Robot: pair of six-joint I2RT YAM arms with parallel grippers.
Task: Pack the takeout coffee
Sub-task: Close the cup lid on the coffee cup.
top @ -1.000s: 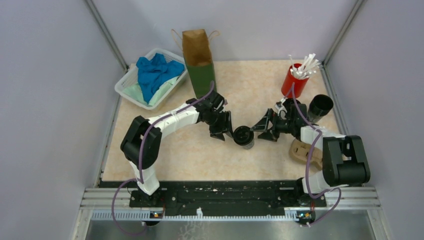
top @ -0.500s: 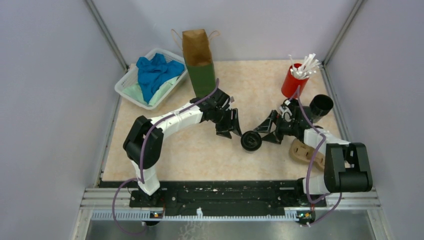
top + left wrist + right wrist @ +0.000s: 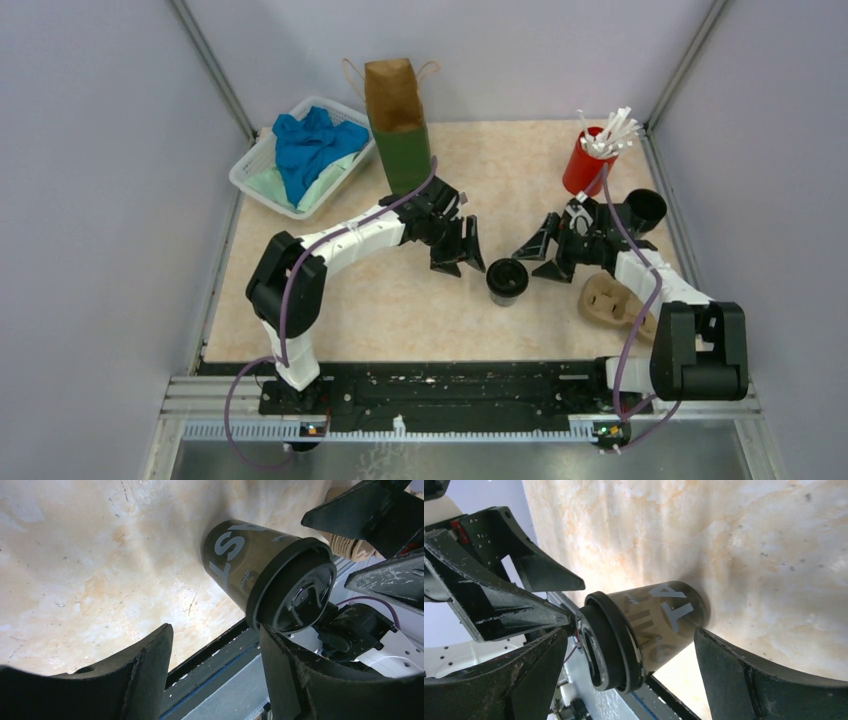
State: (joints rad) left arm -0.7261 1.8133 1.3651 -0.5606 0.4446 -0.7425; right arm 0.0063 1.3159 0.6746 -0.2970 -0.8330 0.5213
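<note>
Eyes on the table (image 3: 330, 300): a beige marbled top, matte, with a soft patch of glare (image 3: 185, 592) up close. Left of the table stands a pale lilac-grey wall panel (image 3: 100, 200), another to its right (image 3: 780, 150), a third behind it (image 3: 520, 50). Slim metal posts (image 3: 213, 70) rise at its far corners. Along its near edge runs a black rail (image 3: 450, 385) on aluminium framing (image 3: 200, 392), with dull grey sheet metal (image 3: 450, 455) below. The light is even, the shadows faint.

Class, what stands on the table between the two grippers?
A lidded black coffee cup, upright, between the left gripper and right gripper; the top view shows it.
</note>
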